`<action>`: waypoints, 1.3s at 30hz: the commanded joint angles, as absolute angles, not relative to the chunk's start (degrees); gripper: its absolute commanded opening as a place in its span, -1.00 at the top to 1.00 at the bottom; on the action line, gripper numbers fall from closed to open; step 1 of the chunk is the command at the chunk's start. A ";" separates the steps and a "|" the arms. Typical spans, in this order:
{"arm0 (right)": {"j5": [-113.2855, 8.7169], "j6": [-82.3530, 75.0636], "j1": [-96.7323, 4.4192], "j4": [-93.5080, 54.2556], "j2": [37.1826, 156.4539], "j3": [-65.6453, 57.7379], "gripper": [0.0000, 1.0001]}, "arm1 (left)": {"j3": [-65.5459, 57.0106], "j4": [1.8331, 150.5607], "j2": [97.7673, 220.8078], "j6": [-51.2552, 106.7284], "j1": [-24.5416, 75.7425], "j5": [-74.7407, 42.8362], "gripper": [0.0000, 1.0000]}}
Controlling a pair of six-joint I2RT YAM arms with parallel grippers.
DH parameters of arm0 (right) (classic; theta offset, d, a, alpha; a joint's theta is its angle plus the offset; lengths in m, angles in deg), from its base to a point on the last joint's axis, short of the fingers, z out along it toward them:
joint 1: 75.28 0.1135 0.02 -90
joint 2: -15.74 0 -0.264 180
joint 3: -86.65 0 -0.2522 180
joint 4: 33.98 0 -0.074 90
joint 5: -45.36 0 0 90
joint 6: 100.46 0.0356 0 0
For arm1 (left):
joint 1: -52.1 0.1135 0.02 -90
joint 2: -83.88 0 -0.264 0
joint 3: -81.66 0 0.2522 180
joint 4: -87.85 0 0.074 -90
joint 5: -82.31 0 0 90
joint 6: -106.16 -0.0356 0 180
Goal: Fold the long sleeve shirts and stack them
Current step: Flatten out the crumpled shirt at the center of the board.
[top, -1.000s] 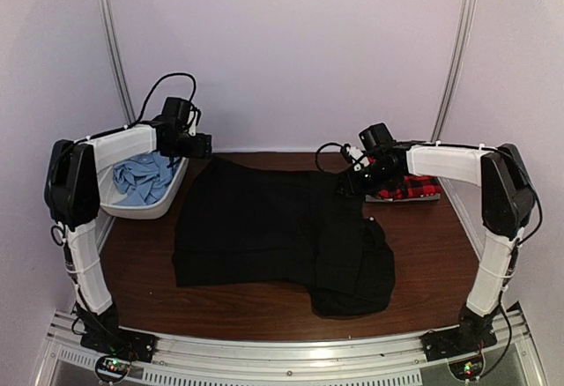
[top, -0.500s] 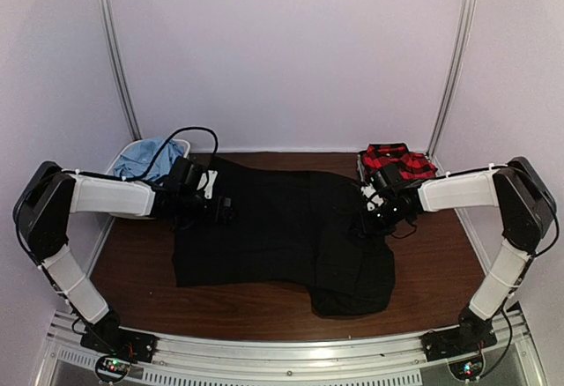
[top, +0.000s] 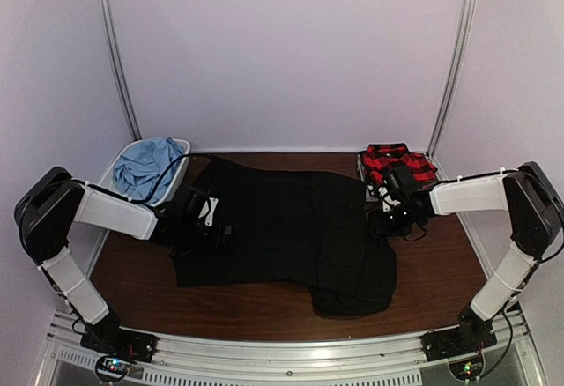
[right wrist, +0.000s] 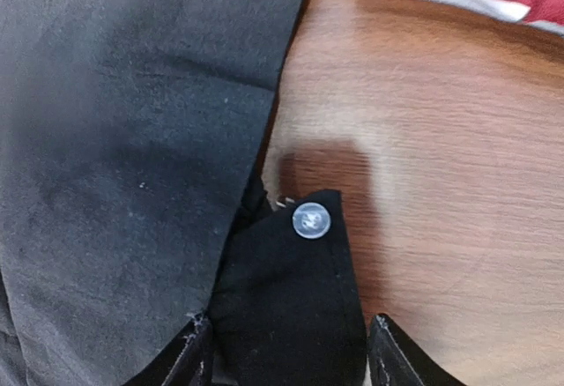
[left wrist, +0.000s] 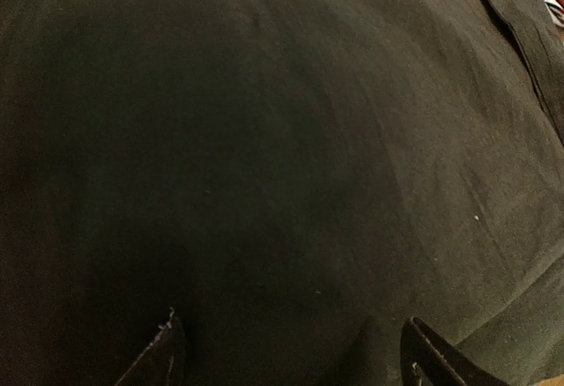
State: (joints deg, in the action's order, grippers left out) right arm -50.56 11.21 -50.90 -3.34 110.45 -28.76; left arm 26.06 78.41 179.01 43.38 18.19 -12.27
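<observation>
While the black shirt (top: 282, 227) lies spread across the table's (top: 441, 267) middle, its cuff (right wrist: 291, 307) may slip. The right tool (right wrist: 286, 351) only straddles it, half open. The left tool (left wrist: 291, 351) gapes empty, so an uneven pull is likely.

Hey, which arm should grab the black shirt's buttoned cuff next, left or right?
Right. The right gripper hangs open over the buttoned cuff at the right edge of the black shirt, the cuff lying between its jaws. The left gripper is over plain cloth at the opposite side.
</observation>
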 commanded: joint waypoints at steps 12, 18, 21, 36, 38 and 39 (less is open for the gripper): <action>-54.14 20.77 -42.38 -5.27 92.69 -37.55 -0.17 | 26.60 82.91 177.09 46.73 12.99 -6.47 -0.74; -56.07 26.78 -40.52 -11.96 92.32 -43.87 -0.03 | 25.67 82.35 176.64 46.41 12.90 -6.06 -0.74; -57.41 27.90 -40.10 -14.61 93.41 -45.28 0.03 | 25.54 82.04 176.45 46.30 12.90 -6.24 -0.74; -59.24 28.91 -39.22 -20.06 99.54 -46.95 0.12 | 26.07 80.90 175.31 46.00 12.66 -5.54 -0.74; -59.94 28.87 -39.12 -22.12 99.99 -47.28 0.16 | 26.07 80.78 175.15 45.89 12.64 -5.36 -0.75; -60.43 28.95 -39.08 -22.82 100.13 -47.47 0.20 | 26.07 80.68 175.12 45.87 12.64 -5.30 -0.75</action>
State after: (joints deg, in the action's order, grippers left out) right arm -58.97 28.54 -39.60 -18.83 99.35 -46.51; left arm 26.41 80.03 176.96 46.07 12.99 -6.35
